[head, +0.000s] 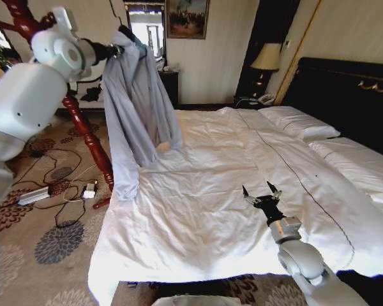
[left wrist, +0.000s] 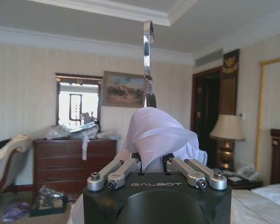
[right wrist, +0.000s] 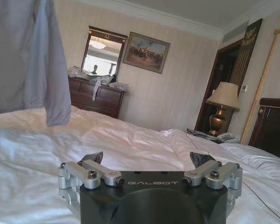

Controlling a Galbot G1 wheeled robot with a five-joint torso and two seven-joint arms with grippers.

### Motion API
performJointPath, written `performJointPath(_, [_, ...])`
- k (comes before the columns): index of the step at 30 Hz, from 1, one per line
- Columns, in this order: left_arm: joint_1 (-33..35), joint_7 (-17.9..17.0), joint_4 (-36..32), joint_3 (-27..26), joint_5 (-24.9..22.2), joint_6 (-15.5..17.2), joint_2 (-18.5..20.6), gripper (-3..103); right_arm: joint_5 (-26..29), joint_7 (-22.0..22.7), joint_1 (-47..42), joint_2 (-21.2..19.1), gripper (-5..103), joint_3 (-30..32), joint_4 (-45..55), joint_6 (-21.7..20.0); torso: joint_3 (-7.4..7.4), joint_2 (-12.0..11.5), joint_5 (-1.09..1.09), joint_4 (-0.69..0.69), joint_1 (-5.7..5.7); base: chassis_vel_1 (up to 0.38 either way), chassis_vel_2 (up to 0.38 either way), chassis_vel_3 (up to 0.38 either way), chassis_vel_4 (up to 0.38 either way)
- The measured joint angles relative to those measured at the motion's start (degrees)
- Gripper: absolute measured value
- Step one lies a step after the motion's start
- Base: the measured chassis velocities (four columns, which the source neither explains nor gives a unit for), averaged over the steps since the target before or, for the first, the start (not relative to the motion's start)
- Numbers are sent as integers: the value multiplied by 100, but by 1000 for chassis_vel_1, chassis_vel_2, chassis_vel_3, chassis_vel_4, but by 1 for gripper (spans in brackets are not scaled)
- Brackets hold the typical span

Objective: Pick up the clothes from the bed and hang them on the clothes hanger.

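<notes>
Left end effector [left wrist: 151, 165] raised beside the red-brown coat stand [head: 83, 124], pinching the shoulder of the grey-blue jacket [head: 135, 102]; the hanger hook [left wrist: 148, 56] stands upright above the fabric. Jacket hangs free, one sleeve end resting on the bed [head: 210, 210] edge. Right end effector [head: 262, 194] low over the white duvet, fingers spread, holding nothing. Beyond the bed: dark dresser [right wrist: 95, 95], mirror [right wrist: 101, 51], framed painting [right wrist: 145, 51], brass lamp [right wrist: 221, 107].

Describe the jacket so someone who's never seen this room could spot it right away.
Start at the wide white bed, then look up past its left edge. There the left gripper holds the jacket up high. It is the one pale grey-blue garment, hanging limp with long sleeves, beside the red-brown wooden stand.
</notes>
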Motion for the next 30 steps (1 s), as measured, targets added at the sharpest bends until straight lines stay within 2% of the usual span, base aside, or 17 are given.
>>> performJointPath(7, [31, 111, 180, 7, 63, -130, 143, 17, 0, 0, 0, 0, 100, 0, 0, 0, -1, 0, 0, 4, 0, 0, 0, 0, 0])
performJointPath(10, [184, 150, 283, -91, 122, -189, 184, 17, 0, 0, 0, 0, 100, 0, 0, 0, 0, 1, 0, -3, -1, 0, 0, 0, 0])
performJointPath(12, [203, 159, 312, -106, 128, -198, 201, 17, 0, 0, 0, 0, 100, 0, 0, 0, 0, 0, -1, -3, 0, 0, 0, 0, 0])
performJointPath(15, [233, 232, 425, -128, 129, -223, 284, 17, 0, 0, 0, 0, 100, 0, 0, 0, 0, 1, -1, 3, -1, 0, 0, 0, 0])
performJointPath(22, [239, 487, 702, -164, 253, -314, 375, 17, 0, 0, 0, 0, 100, 0, 0, 0, 0, 0, 0, 0, -1, 0, 0, 0, 0])
performJointPath(30, [376, 517, 505, -294, 273, -323, 620, 17, 0, 0, 0, 0, 100, 0, 0, 0, 0, 1, -1, 2, 0, 0, 0, 0, 0])
